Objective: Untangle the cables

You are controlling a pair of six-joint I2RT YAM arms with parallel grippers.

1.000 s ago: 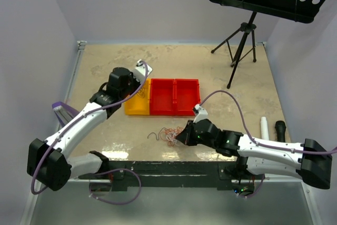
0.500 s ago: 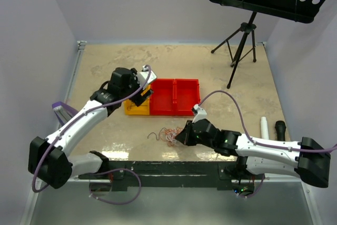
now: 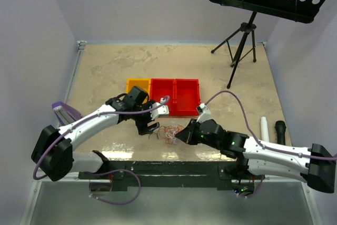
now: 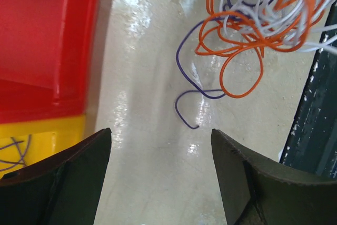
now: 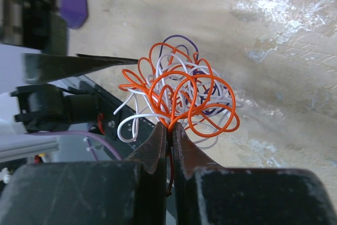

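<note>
The cables, a loose orange, white and purple knot, hang lower centre above the table. The right tool pinches an orange strand. The left tool gapes wide just left of them, with red bins above.

I get bright, even overhead light in the top view, with only faint shadows under the arms. The table shows a glossy sheen at 6 o'clock, along its near edge. In the left wrist view, glare streaks run from 12 toward 6 o'clock. The cables at 1 o'clock look smeared, and the left gripper's fingers are dark and soft. In the right wrist view the cables are crisp, the table glints at 2 o'clock, and the right gripper's fingers blur at 6 o'clock.
</note>
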